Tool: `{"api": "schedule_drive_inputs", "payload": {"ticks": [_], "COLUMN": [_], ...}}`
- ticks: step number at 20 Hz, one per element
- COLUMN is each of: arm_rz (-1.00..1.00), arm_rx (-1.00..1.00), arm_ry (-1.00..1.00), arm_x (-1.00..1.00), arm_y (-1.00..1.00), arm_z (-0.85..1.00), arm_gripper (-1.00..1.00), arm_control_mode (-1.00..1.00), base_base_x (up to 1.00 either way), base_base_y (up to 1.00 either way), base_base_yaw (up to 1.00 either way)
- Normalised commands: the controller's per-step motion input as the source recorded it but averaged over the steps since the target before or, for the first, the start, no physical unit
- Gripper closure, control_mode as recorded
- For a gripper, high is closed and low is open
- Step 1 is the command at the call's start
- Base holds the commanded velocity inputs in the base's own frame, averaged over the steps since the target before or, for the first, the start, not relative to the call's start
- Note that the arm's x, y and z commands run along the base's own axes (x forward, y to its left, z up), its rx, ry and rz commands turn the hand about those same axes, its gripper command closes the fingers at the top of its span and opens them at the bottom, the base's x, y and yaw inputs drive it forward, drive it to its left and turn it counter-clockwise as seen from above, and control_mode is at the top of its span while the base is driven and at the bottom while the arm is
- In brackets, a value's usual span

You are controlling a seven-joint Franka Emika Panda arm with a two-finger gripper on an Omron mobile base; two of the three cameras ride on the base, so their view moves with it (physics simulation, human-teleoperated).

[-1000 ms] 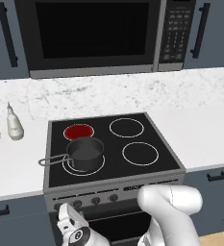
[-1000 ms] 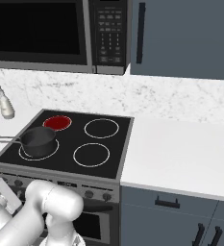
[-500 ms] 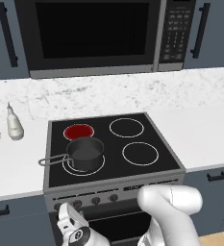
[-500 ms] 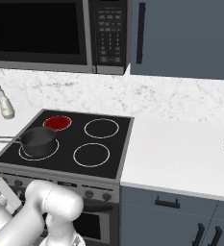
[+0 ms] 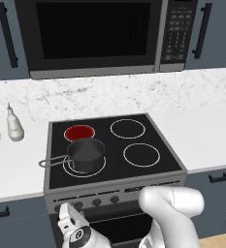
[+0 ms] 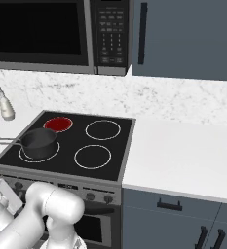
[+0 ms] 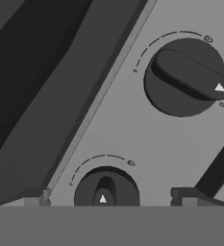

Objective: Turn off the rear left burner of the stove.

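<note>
Two knobs ahead: pincer [image 7: 105, 194] spread apart astride the nearer knob [image 7: 106, 190], burner [image 5: 79, 132] glowing red; next, clamp and twist.

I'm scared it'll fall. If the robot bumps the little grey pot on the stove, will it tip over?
Probably not. The pot looks wide and low, sitting flat on the stove, so it would likely slide. Its long handle sticks out sideways, so a knock there might spin it.

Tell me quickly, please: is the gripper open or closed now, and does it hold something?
Gripper: open, holding nothing; its fingertips stand on either side of a stove knob, not clamped on it.
</note>
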Motion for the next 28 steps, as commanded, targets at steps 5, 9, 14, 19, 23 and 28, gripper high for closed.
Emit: {"api": "schedule_drive_inputs", "payload": {"ticks": [5,9,14,19,23,28], "arm_rz": [0.00,0.00,-0.04,-0.14,-0.19,-0.22], "arm_rx": [0.00,0.00,0.06,0.25,0.41,0.49], "arm_ry": [0.00,0.00,0.00,0.00,0.00,0.00], "arm_x": [0.00,0.00,0.00,0.00,0.00,0.00], "arm_y": [0.00,0.00,0.00,-0.06,-0.19,-0.26], "arm_z": [0.00,0.00,0.03,0.09,0.11,0.08], "arm_gripper": [1.00,1.00,1.00,1.00,1.00,1.00], "arm_control_mode": [-1.00,-1.00,-1.00,-1.00,-1.00,-1.00], "base_base_x": [0.00,0.00,0.00,0.00,0.00,0.00], "base_base_y": [0.00,0.00,0.00,0.00,0.00,0.00], "base_base_yaw": [0.00,0.00,0.00,0.00,0.00,0.00]}}
